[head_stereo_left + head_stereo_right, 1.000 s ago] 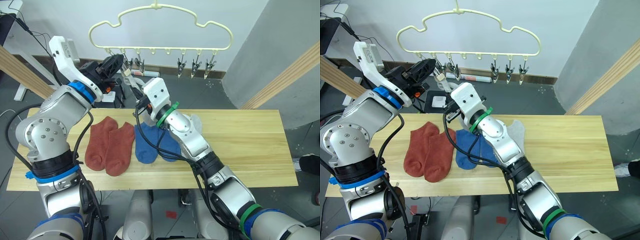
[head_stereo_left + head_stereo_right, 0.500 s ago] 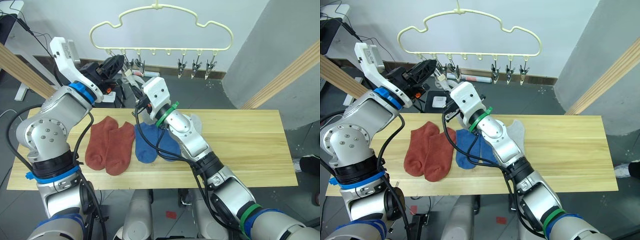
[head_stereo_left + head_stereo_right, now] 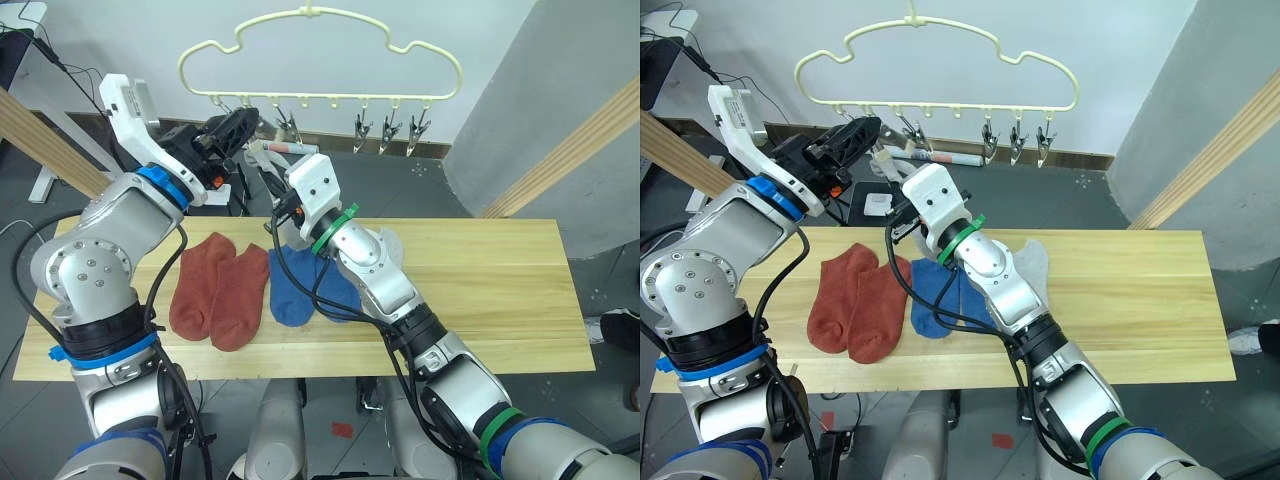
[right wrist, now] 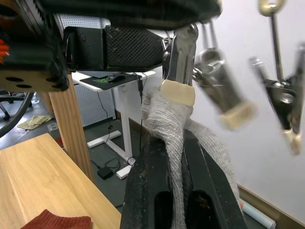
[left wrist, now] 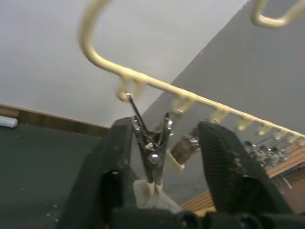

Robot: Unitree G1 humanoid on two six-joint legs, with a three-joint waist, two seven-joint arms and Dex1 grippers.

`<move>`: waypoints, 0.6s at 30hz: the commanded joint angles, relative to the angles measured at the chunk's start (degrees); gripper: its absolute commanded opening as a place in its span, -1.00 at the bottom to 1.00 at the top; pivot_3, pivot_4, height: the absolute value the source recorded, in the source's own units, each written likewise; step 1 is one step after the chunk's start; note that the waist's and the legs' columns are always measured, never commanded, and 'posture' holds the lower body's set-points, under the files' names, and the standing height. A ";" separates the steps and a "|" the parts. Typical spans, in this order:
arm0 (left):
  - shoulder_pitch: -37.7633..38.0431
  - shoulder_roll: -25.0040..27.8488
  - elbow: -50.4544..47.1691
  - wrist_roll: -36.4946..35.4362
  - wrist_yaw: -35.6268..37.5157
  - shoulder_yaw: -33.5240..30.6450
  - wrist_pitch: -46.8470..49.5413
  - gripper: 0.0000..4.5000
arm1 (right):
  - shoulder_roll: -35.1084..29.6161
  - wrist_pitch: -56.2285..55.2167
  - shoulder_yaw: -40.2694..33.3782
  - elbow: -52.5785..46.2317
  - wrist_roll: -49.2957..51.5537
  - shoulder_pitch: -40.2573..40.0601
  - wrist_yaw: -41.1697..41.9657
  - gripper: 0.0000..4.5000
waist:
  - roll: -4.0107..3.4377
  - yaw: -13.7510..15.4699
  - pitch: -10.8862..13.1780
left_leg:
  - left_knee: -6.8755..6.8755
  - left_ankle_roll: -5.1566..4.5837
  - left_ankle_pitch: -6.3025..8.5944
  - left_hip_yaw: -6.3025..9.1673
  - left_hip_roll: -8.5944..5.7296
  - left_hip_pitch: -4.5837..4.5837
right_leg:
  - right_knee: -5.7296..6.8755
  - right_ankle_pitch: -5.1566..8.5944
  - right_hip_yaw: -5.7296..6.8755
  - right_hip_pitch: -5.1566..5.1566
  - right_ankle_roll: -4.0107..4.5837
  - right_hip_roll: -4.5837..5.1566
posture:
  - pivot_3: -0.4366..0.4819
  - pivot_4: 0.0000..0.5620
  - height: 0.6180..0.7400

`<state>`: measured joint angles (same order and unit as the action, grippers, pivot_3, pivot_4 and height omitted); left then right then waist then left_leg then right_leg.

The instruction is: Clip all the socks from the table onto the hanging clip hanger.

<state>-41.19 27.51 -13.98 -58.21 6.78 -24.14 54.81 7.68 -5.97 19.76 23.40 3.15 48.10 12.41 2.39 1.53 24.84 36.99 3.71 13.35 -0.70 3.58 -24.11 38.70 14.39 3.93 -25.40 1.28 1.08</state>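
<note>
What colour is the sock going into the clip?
Light grey sock, clearest in the right wrist view.

Head stereo pair looks forward and down over the bench [image 3: 480,290]. Both wrist cameras sit close under the clip hanger [image 5: 157,90], sharing its leftmost clip [image 4: 178,62].

A lab or office: bare grey floor [image 3: 470,180], white walls, a desk [image 4: 112,81] with mouse, loose cables [image 3: 45,50].

White wall [image 3: 120,30] at 12 o'clock, grey wall panel [image 3: 560,70] at 2 o'clock, wooden baseboard [image 3: 1090,158] below. Dark grey floor [image 3: 420,190]; slanted wooden poles [image 3: 570,155] at 3 and 9 o'clock. White desk leg [image 3: 45,180] at 10 o'clock.
</note>
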 commanded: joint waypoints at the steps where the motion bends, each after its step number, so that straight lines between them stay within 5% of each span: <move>1: 1.04 1.78 -3.65 -1.95 0.66 -0.66 0.21 0.41 | 7.60 -1.24 0.17 -0.54 0.73 2.48 0.09 -1.00 | 0.00 0.00 0.00 | 0.00 0.01 0.00 0.00 0.00 0.00 | 0.01 0.00 0.00 0.00 0.00 0.00 | 0.15 0.53 1.00; 4: 2.51 3.49 -4.52 -0.42 1.64 0.04 -0.55 0.41 | 7.64 0.38 0.10 -0.16 1.52 2.50 0.70 -1.00 | 0.00 -0.04 0.00 | -0.01 0.02 -0.01 0.01 0.01 0.02 | 0.03 0.00 -0.01 -0.01 0.00 0.00 | 0.16 0.54 1.00; 13: 6.48 7.84 -5.17 8.55 6.62 3.20 -7.55 0.44 | 3.16 6.46 2.92 -6.30 0.34 -2.65 3.63 0.24 | 0.00 0.00 0.00 | -0.01 0.03 -0.02 0.02 0.00 0.06 | 0.09 0.01 -0.04 -0.02 -0.01 0.00 | 0.15 0.53 1.00; 18: 12.98 12.66 -5.80 18.60 14.72 6.55 -17.28 0.44 | -6.02 15.12 4.69 -23.95 0.41 -13.27 9.20 0.24 | 0.00 0.06 0.00 | -0.15 0.03 -0.01 0.05 0.00 0.04 | -0.06 0.02 -0.08 -0.04 -0.01 0.00 | 0.14 0.51 1.00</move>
<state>-29.94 38.98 -16.44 -42.42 18.20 -17.68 41.58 3.70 6.48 24.50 7.16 3.39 36.75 19.30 2.39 1.59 24.84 36.84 3.73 13.34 -0.64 3.56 -24.07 38.62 14.41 3.81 -25.44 1.27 1.08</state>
